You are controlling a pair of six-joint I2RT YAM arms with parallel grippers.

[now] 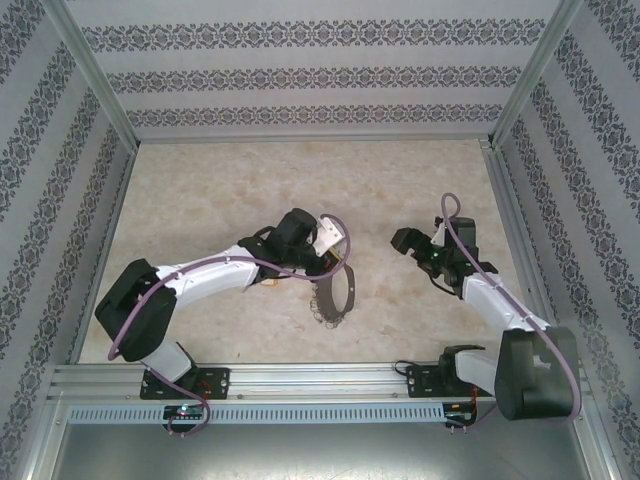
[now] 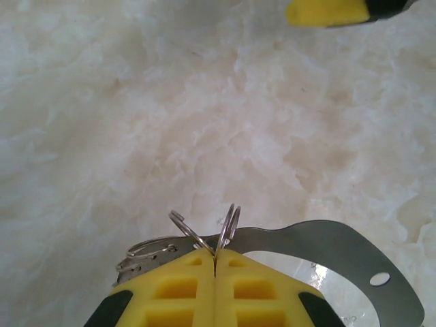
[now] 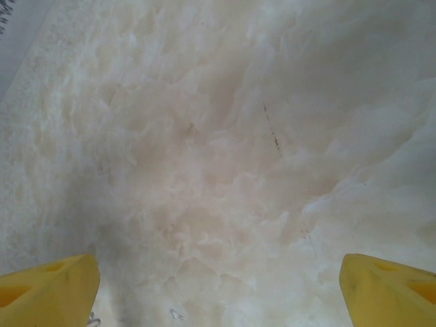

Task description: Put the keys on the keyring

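Surrounding keyring (image 2: 320, 238): patterned walls (image 1: 320, 75), marbled table (image 1: 220, 190).

Soft, even light from above; the pale marbled bench (image 1: 300, 180) looks washed out and hazy in both wrist views, faintly shadowed near seven o'clock in the right one.

Table (image 1: 200, 190): pale beige, marbled, cloudy sheen. Thin dark scratch (image 3: 272, 133) on surface. Keys (image 1: 268, 285), yellow-orange tag showing, lie at 8 o'clock from centre, partly hidden. Keyring (image 1: 352, 288) at 5 o'clock from centre; contact with surface unclear.
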